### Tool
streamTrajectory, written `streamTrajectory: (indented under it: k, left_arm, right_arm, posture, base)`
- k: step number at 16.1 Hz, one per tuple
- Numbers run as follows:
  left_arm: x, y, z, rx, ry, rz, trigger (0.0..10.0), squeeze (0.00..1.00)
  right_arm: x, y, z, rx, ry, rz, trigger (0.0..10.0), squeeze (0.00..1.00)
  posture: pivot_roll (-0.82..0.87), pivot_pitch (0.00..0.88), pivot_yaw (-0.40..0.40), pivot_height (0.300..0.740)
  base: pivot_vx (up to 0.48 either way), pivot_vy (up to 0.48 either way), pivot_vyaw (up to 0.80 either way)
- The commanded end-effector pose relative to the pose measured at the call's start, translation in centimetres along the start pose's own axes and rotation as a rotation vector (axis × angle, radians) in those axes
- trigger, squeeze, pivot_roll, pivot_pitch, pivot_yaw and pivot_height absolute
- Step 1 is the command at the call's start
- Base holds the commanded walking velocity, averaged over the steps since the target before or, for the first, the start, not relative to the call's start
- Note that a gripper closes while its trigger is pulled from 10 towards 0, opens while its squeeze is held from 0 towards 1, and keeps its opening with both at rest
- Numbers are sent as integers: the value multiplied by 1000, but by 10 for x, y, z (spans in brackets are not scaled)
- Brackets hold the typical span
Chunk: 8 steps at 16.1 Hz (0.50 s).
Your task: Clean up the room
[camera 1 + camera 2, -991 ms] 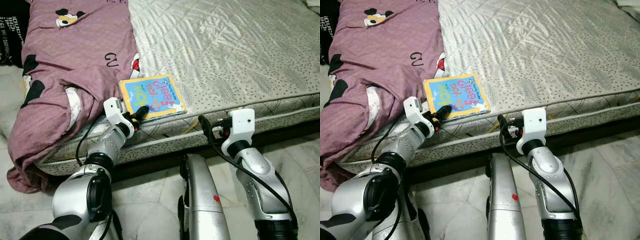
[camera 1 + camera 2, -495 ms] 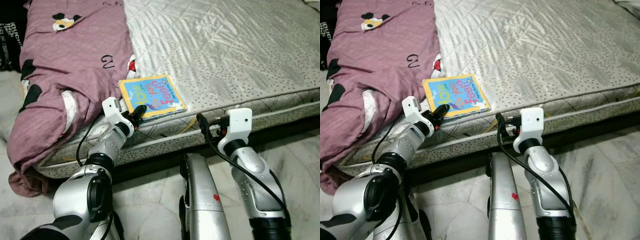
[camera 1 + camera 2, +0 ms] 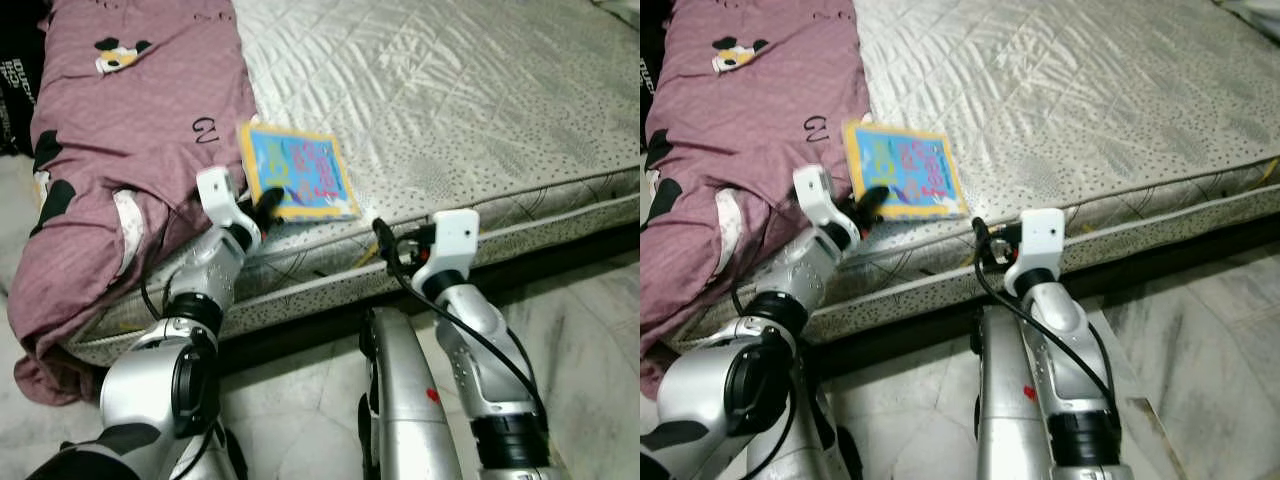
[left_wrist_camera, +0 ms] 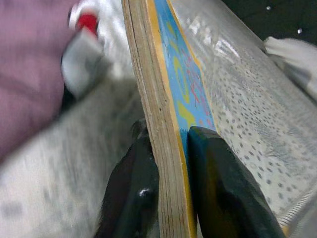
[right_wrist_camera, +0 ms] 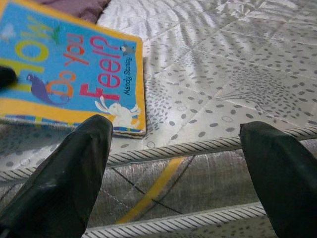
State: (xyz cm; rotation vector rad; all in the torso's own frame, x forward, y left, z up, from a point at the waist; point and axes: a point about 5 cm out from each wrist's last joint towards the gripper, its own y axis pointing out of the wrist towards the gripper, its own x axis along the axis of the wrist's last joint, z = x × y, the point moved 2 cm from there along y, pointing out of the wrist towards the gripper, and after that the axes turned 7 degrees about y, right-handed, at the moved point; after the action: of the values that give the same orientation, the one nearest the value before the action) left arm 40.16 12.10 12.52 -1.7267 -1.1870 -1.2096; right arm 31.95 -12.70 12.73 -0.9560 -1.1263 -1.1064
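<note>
The board book (image 3: 297,172) has tipped up since before, clamped edgewise by the left gripper (image 3: 265,205); the right gripper (image 5: 173,168), splayed wide beside it, holds nothing. Putting it away remains.

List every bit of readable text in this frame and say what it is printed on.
"How Do you Feel?": title on the cover of the book.
"Mandy Stanley": small line on the same cover, near its edge.
"GU": black letters on the purple blanket.
White lettering on the black cloth at the far left: too cut off to read.
The left gripper is shut on the book; its fingers carry no text.
</note>
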Motion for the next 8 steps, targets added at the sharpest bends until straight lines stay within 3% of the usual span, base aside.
streamTrajectory:
  k: [1, 3, 5, 8]
  left_arm:
    - [21, -2, 14, 59, 130, -53, 0, 0]
    - [48, -4, 15, 68, 273, -157, 0, 0]
    - [78, -24, 28, 147, 385, -295, 0, 0]
    - [95, -54, 29, 205, 549, -394, 0, 0]
  right_arm:
    - [-2, 3, 2, -3, 12, -2, 10000, 0]
    - [-2, 6, 5, 3, 19, -11, 10000, 0]
    - [-2, 11, 6, 5, 30, -26, 10000, 0]
    - [-4, 11, 8, -3, 57, -36, 10000, 0]
  posture:
    - [-168, 55, 35, 462]
    - [-149, 42, 36, 462]
    - [-131, 30, 43, 462]
    - [-102, 32, 43, 462]
  base:
    - [0, 0, 0]
    - [0, 0, 0]
    - [0, 0, 0]
    - [0, 0, 0]
